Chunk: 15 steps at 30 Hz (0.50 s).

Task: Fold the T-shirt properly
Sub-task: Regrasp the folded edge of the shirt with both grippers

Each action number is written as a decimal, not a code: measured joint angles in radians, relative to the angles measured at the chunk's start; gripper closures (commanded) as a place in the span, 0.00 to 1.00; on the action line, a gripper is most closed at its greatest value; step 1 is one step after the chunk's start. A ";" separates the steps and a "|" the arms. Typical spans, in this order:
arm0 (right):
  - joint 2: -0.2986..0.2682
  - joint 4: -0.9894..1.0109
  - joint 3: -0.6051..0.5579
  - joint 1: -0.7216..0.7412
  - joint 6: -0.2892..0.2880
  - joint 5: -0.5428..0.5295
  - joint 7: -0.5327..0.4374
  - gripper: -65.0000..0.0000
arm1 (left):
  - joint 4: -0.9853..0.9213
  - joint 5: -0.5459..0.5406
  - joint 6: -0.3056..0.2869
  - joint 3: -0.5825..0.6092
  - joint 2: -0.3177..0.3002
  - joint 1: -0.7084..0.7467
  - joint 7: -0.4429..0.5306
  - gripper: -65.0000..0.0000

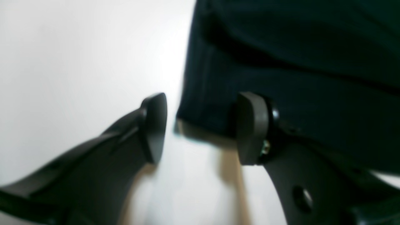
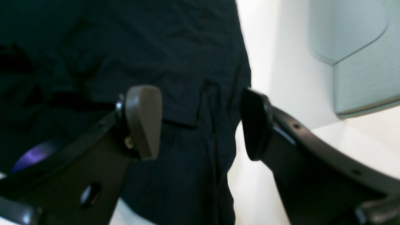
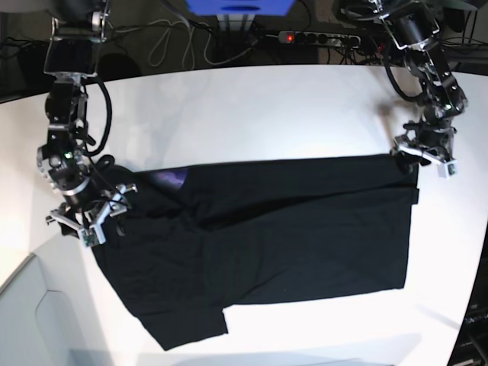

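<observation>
Both hands stand with jaws apart, holding nothing: the left gripper (image 1: 200, 128) straddles a hem corner of the large black cloth T-shirt (image 3: 259, 244), and the right gripper (image 2: 200, 122) sits over the opposite side edge. That shirt lies spread on the white table (image 3: 252, 107), folded lengthwise, a purple patch (image 3: 171, 180) peeking out. One fold looks set down; the next likely calls for a fresh grip on an edge to bring it across.

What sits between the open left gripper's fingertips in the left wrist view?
The T-shirt's corner edge over the white table lies inside the open left gripper, ungripped.
</observation>
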<state>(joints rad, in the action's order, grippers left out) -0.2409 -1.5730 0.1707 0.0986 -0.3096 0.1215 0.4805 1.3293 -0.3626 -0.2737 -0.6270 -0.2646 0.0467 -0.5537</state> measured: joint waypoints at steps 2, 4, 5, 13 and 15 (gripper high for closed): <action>0.000 -0.039 0.001 -0.032 0.000 0.006 0.005 0.40 | 0.000 0.001 0.000 -0.029 0.005 0.001 0.003 0.48; 0.000 -0.069 0.001 -0.056 0.000 0.006 0.010 0.40 | 0.000 0.008 0.004 -0.032 0.006 0.011 -0.006 0.48; 0.000 -0.083 0.008 -0.067 0.000 0.003 0.010 0.40 | 0.000 0.008 0.005 -0.032 0.010 0.012 -0.012 0.48; 0.005 -0.167 0.115 -0.156 0.000 0.001 0.010 0.40 | -0.087 -0.024 -0.011 -0.032 0.013 -0.011 0.051 0.48; 0.005 -0.183 0.153 -0.179 0.000 -0.002 0.005 0.40 | -0.128 -0.030 -0.019 -0.037 0.004 -0.029 0.063 0.48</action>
<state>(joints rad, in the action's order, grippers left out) -0.2356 -1.7557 0.3233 -0.0799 -0.3096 0.1200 0.4858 1.2011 -0.3927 -0.2932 -0.6643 -0.2604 0.0181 -0.4911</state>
